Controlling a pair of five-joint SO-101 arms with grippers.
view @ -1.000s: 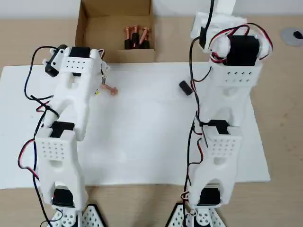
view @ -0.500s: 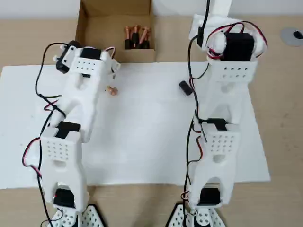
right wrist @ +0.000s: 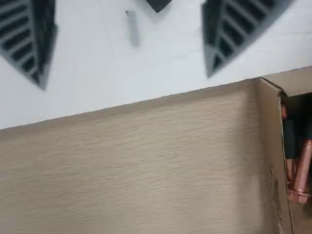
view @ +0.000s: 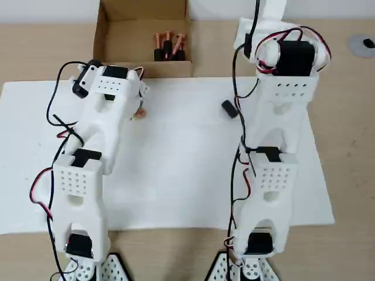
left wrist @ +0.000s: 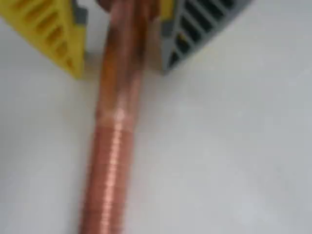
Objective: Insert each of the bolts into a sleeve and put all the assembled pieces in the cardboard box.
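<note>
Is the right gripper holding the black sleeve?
No: the right gripper is open, its fingers wide apart above the white sheet, and the black sleeve lies beyond their tips.

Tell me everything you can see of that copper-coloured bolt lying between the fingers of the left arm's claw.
The bolt is a slim rod of shiny copper-coloured metal, with a smooth shank near the claw and fine threads along the far part. It seems to lie flat on the white sheet, running out from the left claw between its yellow finger and grey finger. A sliver of sheet shows on each side, so they flank it without pressing. The part in view carries no sleeve.
</note>
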